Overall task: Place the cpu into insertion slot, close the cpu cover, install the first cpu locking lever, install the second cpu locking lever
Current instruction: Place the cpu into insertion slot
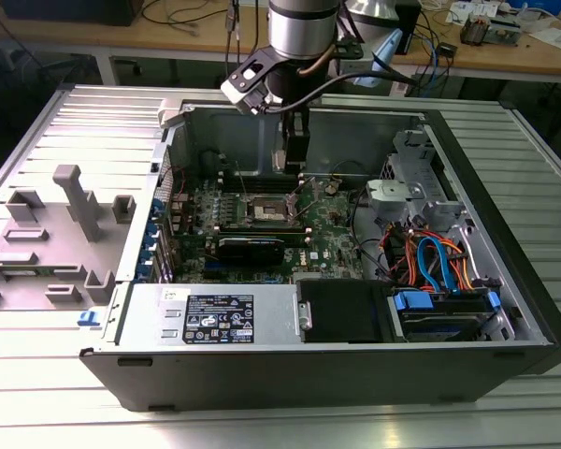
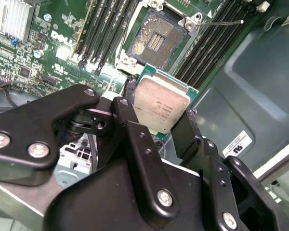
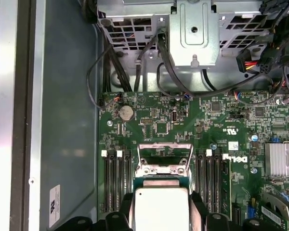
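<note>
One gripper (image 2: 156, 109) clamped on the cpu (image 2: 164, 98), near the bare insertion slot (image 2: 156, 41) — cpu cover (image 3: 156, 169) open

my fingers (image 2: 130, 120) pinch the cpu (image 2: 161, 105) by its edges (silvery top showing), held above the motherboard (image 2: 43, 43) near the bare socket (image 2: 156, 41).

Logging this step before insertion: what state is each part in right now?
cpu: gripped, not yet seated.
gripper: shut on the cpu.
cpu socket: empty, contacts exposed.
cpu cover: raised open.
locking lever: unlatched, sticking out.
</note>
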`<action>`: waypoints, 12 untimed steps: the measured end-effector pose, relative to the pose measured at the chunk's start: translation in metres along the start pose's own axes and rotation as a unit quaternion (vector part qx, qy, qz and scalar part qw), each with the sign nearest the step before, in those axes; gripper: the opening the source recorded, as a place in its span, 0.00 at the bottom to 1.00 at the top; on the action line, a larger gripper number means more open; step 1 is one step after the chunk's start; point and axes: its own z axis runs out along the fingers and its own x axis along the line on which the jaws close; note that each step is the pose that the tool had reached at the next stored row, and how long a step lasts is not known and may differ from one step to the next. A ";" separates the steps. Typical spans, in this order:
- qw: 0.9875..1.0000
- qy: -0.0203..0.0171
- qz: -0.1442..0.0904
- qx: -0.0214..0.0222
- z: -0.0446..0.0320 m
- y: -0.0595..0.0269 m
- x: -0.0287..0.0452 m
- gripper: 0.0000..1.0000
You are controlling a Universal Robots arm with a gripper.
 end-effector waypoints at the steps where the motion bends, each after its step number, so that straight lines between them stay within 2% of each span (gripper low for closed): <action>1: 1.000 0.000 0.000 0.000 0.0007 -0.0017 -0.0001 0.55; 4: 1.000 0.000 0.000 0.000 0.0029 -0.0079 -0.0001 0.55; 6: 1.000 0.000 0.000 0.000 0.0077 -0.0123 -0.0003 0.55; 12: 1.000 0.000 0.000 0.000 0.0227 -0.0161 -0.0007 0.55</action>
